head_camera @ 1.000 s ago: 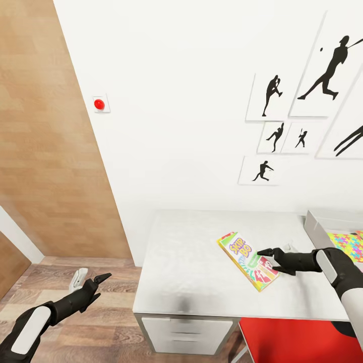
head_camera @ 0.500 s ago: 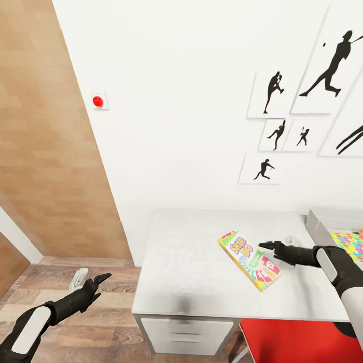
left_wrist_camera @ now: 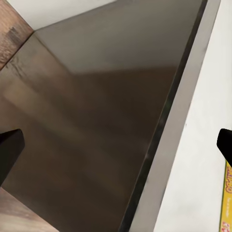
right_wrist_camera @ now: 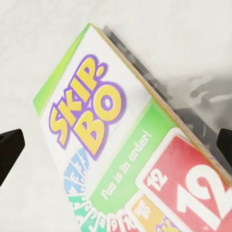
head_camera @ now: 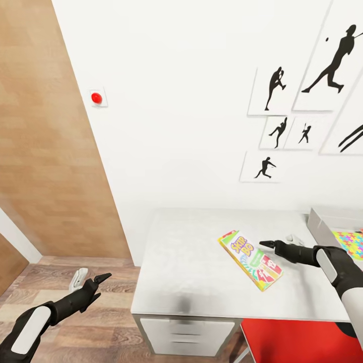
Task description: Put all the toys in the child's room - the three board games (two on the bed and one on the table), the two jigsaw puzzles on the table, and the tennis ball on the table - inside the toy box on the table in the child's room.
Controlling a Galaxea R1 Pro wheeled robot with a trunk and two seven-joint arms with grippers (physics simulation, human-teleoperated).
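The SKIP-BO board game (head_camera: 249,259) lies flat on the table (head_camera: 191,262), its long side running diagonally. My right gripper (head_camera: 277,241) hovers open just above the box's far right end. In the right wrist view the box lid (right_wrist_camera: 125,145) lies between the two spread fingertips (right_wrist_camera: 9,150). At the table's right end stands the toy box (head_camera: 320,220), with a jigsaw puzzle (head_camera: 351,241) lying inside it. Low at the left, my left gripper (head_camera: 93,276) hangs open over the wood floor, holding nothing. The left wrist view shows a sliver of the board game (left_wrist_camera: 226,193).
Drawers (head_camera: 186,335) sit under the desk, and a red chair seat (head_camera: 292,340) is below the table's near right edge. A wooden panel (head_camera: 45,141) stands at the left. Baseball silhouette pictures (head_camera: 302,101) and a red button (head_camera: 96,97) are on the white wall.
My right gripper has risen a little. The whole view has shifted slightly. The left arm has not moved.
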